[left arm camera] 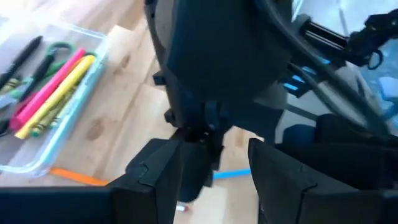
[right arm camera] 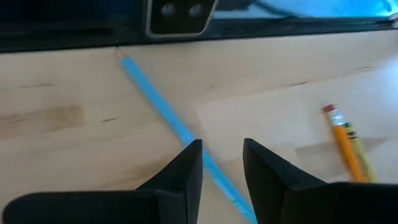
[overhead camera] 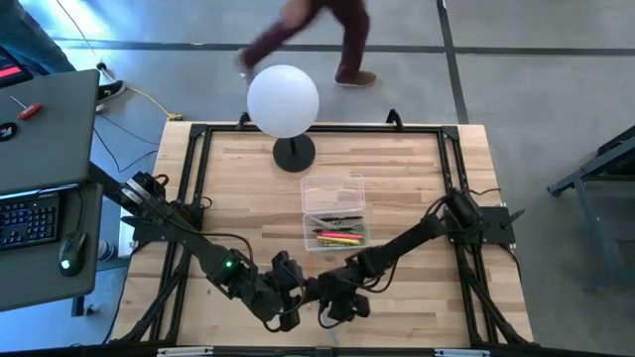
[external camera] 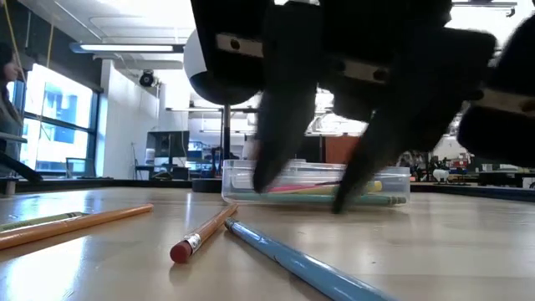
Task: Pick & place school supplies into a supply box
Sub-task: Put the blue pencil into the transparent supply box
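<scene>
Both arms reach to the near edge of the wooden counter (overhead camera: 238, 188), their ends close together. The right tool (right arm camera: 222, 163) hangs low over the counter with its two fingers parted and nothing between them; a blue pencil (right arm camera: 177, 127) lies flat on the wood and runs under the gap, just beside one finger. An orange pencil (right arm camera: 343, 142) with a red eraser lies apart from it on the same surface. The left tool (left arm camera: 214, 174) sits just beside the right arm's wrist, fingers likewise spread and empty. From counter height, the blue pencil (external camera: 292, 261) and the orange pencil (external camera: 203, 235) lie in the foreground with their ends near each other, and another orange pencil (external camera: 79, 224) lies further to the side. The clear box (overhead camera: 334, 213) stands with its lid open near the middle of the counter, close to a loose orange pencil. It holds pink and yellow pens (left arm camera: 53, 93), darker pens and green-handled scissors (left arm camera: 59, 51). A white globe lamp (overhead camera: 284, 100) stands on a black base at the far edge of the counter. A person (overhead camera: 317, 40) walks on the floor beyond.
</scene>
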You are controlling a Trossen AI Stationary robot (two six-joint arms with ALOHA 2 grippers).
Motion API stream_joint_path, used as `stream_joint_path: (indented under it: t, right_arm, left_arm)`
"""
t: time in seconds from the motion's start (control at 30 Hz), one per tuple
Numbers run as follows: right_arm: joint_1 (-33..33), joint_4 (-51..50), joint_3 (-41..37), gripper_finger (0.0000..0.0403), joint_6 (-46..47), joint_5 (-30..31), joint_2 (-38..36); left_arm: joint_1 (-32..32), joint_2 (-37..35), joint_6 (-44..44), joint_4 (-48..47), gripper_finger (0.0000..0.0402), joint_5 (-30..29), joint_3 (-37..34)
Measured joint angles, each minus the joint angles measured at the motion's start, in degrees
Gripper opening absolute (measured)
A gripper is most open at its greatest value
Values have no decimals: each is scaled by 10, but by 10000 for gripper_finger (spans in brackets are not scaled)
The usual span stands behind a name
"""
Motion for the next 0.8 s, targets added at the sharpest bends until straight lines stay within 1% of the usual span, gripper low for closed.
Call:
stream_joint_path:
  t: [0.1,0.27,0.33,0.5,0.6,0.67,0.8]
  right_arm:
    - [0,-6,0,94,0,0,0]
    - [0,-6,0,94,-13,6,0]
    - [0,8,0,94,-13,16,0]
    - [0,80,0,94,48,39,0]
    - [0,87,-3,94,58,40,0]
    - [0,87,-15,92,55,52,0]
    - [0,110,-44,74,59,75,0]
  left_arm:
    - [0,0,1,15,214,14,0]
    - [0,0,1,20,214,14,0]
    - [0,0,0,20,214,14,0]
    - [0,0,0,20,214,17,0]
    - [0,0,0,21,214,27,0]
    - [0,0,0,21,214,28,0]
    - [0,0,0,21,214,28,0]
